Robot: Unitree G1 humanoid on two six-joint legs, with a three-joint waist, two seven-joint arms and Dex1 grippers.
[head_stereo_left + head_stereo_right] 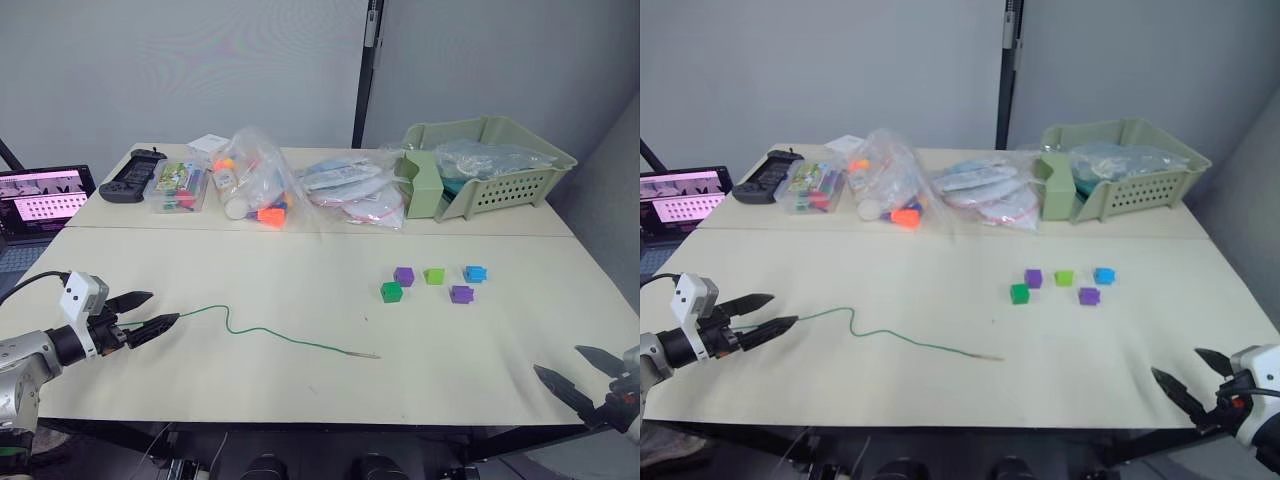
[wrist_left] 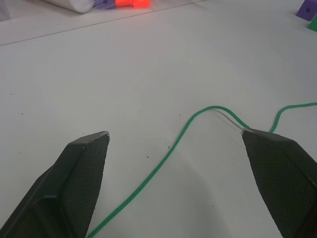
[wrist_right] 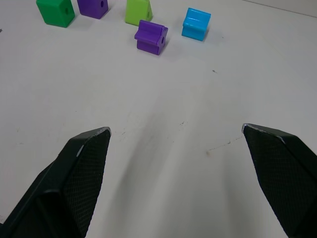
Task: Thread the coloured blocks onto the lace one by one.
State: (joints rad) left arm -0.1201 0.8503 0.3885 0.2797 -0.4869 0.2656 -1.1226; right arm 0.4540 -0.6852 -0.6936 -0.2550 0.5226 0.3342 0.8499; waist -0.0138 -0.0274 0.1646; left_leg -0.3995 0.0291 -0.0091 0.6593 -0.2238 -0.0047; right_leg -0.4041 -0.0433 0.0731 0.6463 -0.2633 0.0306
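Note:
Several coloured blocks lie in a loose cluster right of the table's centre: a dark green one (image 1: 391, 291), two purple ones (image 1: 404, 276) (image 1: 461, 294), a lime one (image 1: 434, 276) and a bright blue one (image 1: 475, 273). The lace (image 1: 290, 338) snakes across the table from the left, and its stiff tip (image 1: 368, 355) points to the right, in front of the blocks. My left gripper (image 1: 163, 307) is open at the lace's left end, with the cord (image 2: 163, 161) running between its fingers. At the table's front right corner my right gripper (image 1: 558, 360) hangs open and empty, short of the blocks (image 3: 151, 35).
A pale green basket (image 1: 500, 175) stands at the back right. Clear plastic bags (image 1: 255, 185) of toys, a clear box (image 1: 178, 185) and a black controller (image 1: 130, 180) line the back. A lit screen (image 1: 45, 195) sits off the table's left.

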